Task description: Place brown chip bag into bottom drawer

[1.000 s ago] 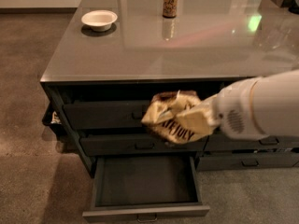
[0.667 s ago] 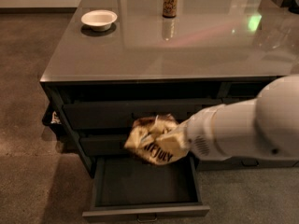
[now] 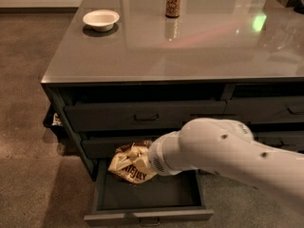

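The brown chip bag (image 3: 129,164) and arm (image 3: 228,151) have lowered since the earlier frame: bag just ahead of the gripper (image 3: 151,164), grasp state not discernible, open bottom drawer (image 3: 147,216) beneath; placing step, release likely next

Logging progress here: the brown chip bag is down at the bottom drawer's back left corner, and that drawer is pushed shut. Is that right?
Not quite. The camera view shows the bottom drawer pulled open, not shut. The brown chip bag is indeed at its back left corner, and the gripper is right against the bag, at the end of the white arm.
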Action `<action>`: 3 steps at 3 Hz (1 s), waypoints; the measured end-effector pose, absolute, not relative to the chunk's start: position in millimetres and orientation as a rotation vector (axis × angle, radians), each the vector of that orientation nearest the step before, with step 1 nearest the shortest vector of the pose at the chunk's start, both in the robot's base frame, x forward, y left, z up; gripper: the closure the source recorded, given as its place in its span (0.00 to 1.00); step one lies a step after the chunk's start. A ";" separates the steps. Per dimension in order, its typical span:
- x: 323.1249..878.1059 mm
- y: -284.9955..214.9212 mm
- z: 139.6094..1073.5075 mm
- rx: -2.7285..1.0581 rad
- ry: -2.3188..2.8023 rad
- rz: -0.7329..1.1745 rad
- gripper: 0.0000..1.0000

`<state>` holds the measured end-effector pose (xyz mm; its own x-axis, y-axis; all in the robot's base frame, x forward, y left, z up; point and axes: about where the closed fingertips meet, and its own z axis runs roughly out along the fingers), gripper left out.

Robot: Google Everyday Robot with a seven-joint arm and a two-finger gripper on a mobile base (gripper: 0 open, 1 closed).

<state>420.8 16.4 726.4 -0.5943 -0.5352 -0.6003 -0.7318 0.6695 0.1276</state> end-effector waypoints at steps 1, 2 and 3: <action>438.5 21.8 665.9 -1.007 2.428 0.452 1.00; 450.5 11.6 612.2 -1.007 2.520 0.390 1.00; 454.9 12.9 611.6 -0.959 2.544 0.382 1.00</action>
<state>454.9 12.9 611.6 -0.6880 -0.5686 -0.4509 -0.6760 0.7282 0.1132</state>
